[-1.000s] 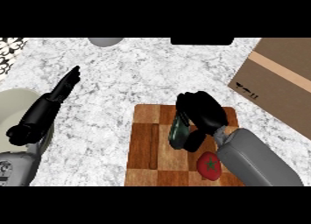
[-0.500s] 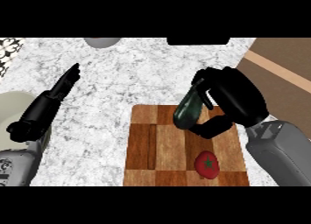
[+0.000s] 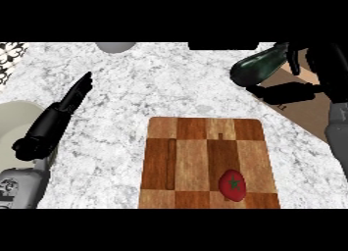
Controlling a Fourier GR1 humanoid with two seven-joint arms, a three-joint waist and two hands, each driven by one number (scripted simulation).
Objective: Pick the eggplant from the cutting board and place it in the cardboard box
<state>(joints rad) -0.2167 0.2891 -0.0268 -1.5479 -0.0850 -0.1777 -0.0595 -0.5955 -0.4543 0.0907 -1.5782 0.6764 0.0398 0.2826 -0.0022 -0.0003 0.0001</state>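
Transport step. Right hand curled around the eggplant, held in the air above the counter near the cardboard box edge. Cutting board holds only a tomato. Left hand open, resting. Next: carry over the box interior, lower, release.
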